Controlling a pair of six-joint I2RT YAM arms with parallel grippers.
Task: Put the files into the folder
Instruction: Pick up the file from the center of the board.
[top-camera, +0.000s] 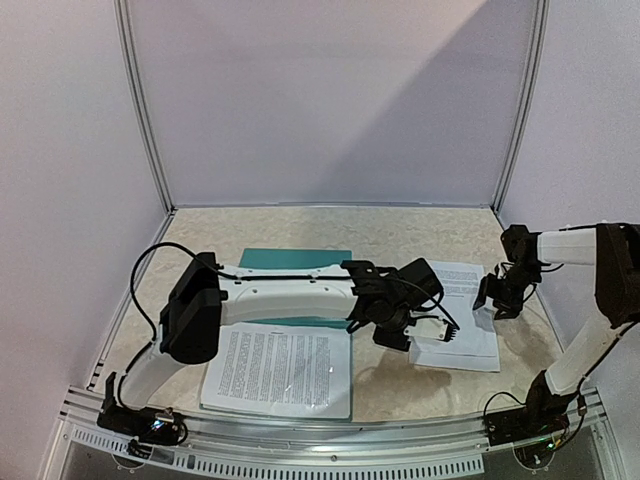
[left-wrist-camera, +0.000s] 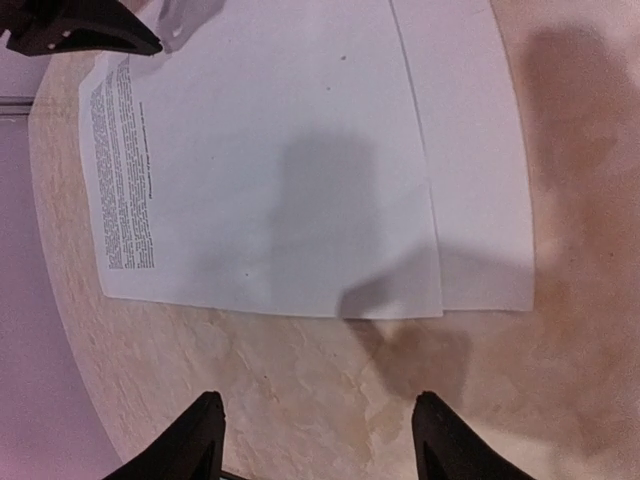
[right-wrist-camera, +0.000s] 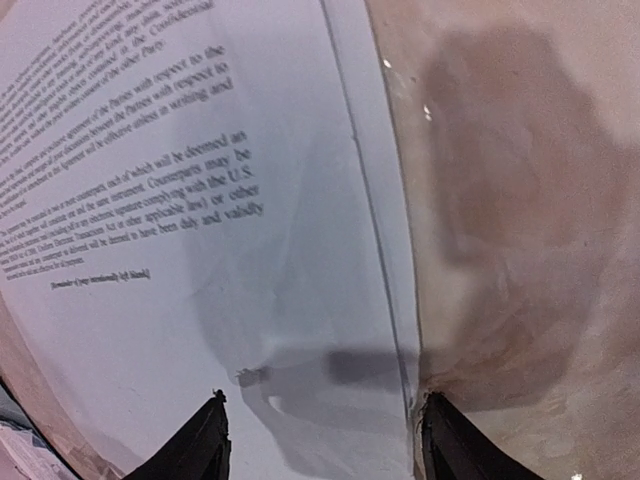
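The left jaws are apart with nothing between them, and they hang over bare worktop (left-wrist-camera: 320, 385). Just in front of their tips lie two white files (left-wrist-camera: 280, 180), flat on the worktop, one sheet partly on top of the other. The right jaws are apart too, and they hold nothing. They hang low over the same files: one tip is above the paper, and the other is by its edge, where the worktop begins. The black print on the sheet is ahead of them. The two jaws are near each other, one on each side of this pile. The other files (top-camera: 280, 368) lie well off to the left of both jaws, near the left arm (top-camera: 290, 292). The green folder (top-camera: 290, 258) lies flat, partly hidden by that arm, well apart from both jaws.
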